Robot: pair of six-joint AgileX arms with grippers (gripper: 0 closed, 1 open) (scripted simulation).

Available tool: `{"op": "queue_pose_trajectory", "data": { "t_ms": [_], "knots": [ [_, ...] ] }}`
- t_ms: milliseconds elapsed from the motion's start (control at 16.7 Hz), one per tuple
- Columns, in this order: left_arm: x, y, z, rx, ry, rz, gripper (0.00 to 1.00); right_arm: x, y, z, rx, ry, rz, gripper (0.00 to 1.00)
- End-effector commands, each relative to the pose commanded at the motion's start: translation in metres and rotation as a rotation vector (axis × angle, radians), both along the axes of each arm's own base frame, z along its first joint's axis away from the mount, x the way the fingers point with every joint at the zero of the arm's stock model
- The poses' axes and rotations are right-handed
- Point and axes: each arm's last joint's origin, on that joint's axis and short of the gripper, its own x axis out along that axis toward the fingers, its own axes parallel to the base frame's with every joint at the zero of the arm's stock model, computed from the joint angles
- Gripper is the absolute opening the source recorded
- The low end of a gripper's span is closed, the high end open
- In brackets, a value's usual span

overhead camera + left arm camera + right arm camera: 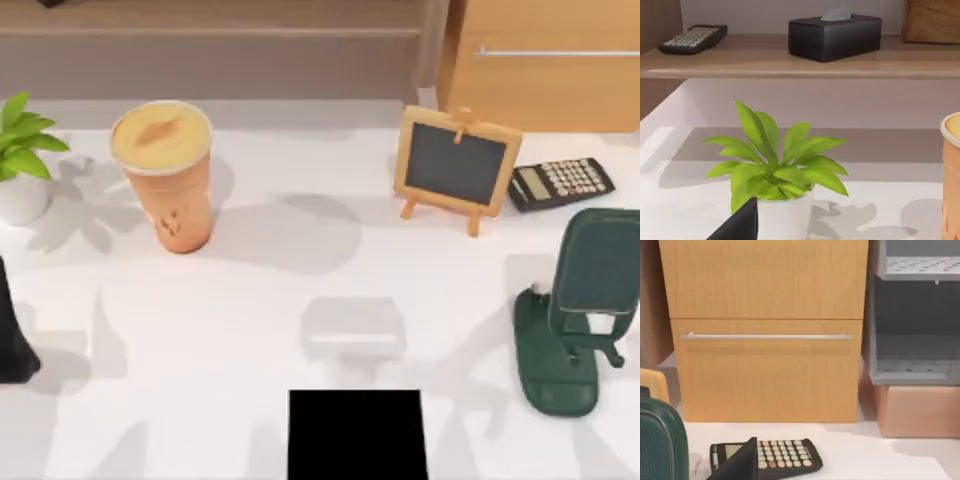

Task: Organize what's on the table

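The tabletop point(300, 250) is a large, smooth, plain white slab, lying flat and level and spreading from the left edge of the top view to the right. Soft grey shadows fall across it. Its far edge runs along below a wooden shelf and a wooden cabinet.

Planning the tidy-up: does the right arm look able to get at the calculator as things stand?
Probably yes: the calculator lies flat on the table at the right, apart from the small chalkboard and the green stand, nothing lying on it.
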Motion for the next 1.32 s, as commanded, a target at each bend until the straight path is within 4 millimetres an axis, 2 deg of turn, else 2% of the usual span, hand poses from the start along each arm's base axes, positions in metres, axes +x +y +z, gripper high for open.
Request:
{"op": "queue_pose_trajectory", "data": {
  "t_ms": [180,300,480,660,840,1020,1140,1320],
  "knots": [
    [0.0,0.0,0.0,0.0,0.0,0.0,1.0,0.0,0.0,0.002,0.001,0.008,-0.001,1.0],
    [0.0,0.0,0.0,0.0,0.0,0.0,1.0,0.0,-0.001,0.012,0.008,0.046,-0.008,1.0],
    [0.0,0.0,0.0,0.0,0.0,0.0,1.0,0.006,-0.003,0.038,0.028,0.164,-0.029,1.0],
    [0.0,0.0,0.0,0.0,0.0,0.0,1.0,0.025,-0.006,0.072,0.061,0.35,-0.061,1.0],
    [0.0,0.0,0.0,0.0,0.0,0.0,1.0,0.063,-0.012,0.102,0.103,0.579,-0.105,1.0],
    [0.0,0.0,0.0,0.0,0.0,0.0,1.0,0.116,-0.023,0.117,0.153,0.824,-0.155,1.0],
    [0.0,0.0,0.0,0.0,0.0,0.0,1.0,0.156,-0.032,0.117,0.188,0.984,-0.191,1.0],
    [0.0,0.0,0.0,0.0,0.0,0.0,1.0,0.212,-0.048,0.1,0.238,1.205,-0.242,1.0]
  ]
}}
